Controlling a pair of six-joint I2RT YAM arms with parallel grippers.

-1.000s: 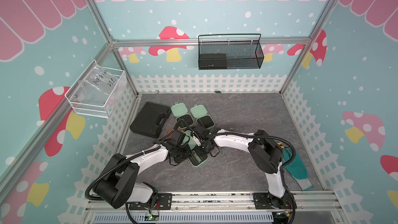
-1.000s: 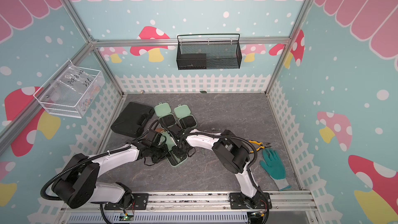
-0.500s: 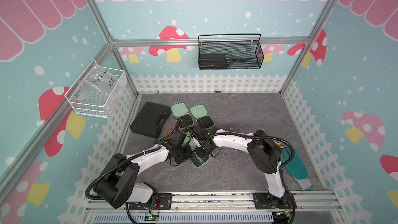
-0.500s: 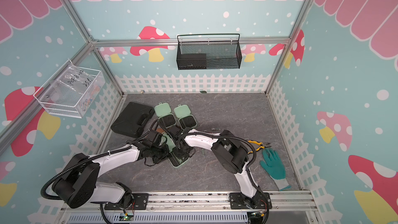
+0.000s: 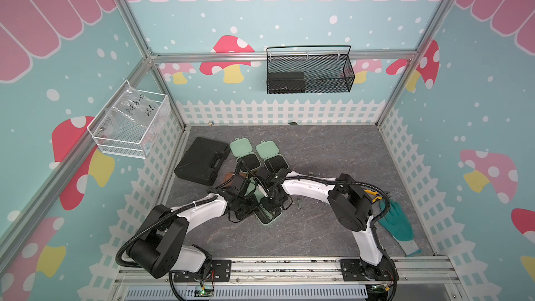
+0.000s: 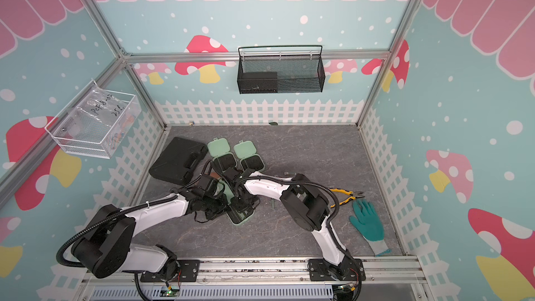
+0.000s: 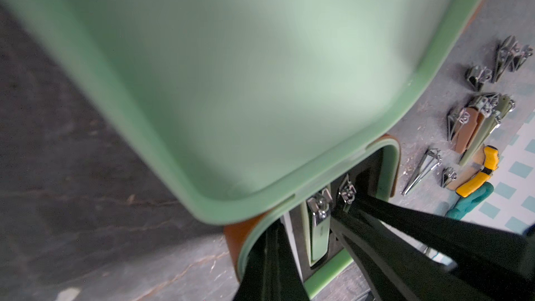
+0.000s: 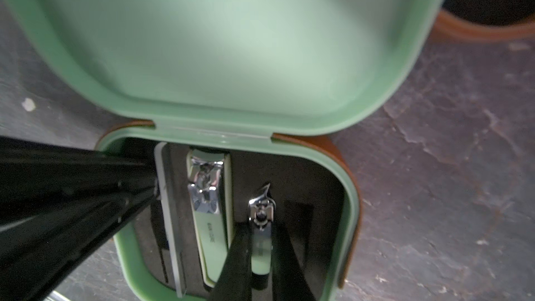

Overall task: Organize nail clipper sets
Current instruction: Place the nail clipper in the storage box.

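- Seating the small clipper (image 8: 260, 207) looks like the step in hand. The right gripper (image 8: 260, 237) pinches it by the handle with narrow jaws, over the black insert (image 8: 304, 175) of the open green case (image 8: 351, 207), which lies near the middle of the floor.
- Its nose seems to sit a little askew to the free slot. Pushed down like that, it could jam, or ride up onto the big clipper (image 8: 210, 198) just beside it.
- The left gripper (image 8: 152, 191) is fully closed, with its tip against the file (image 8: 170, 212) at the insert's edge. Whether it nips the file or only presses on it, I cannot tell. A slip there might flick the file out.
- The lid (image 8: 231, 39) stands up right behind both tips, so a careless lift of either wrist could knock it down onto the fingers.
- A brown case (image 8: 318, 143) shows under the green rim. If the green case rests on it, a hard push may rock or slide the case.
- If the jaws release before the clipper is seated, it could tip out onto the floor.
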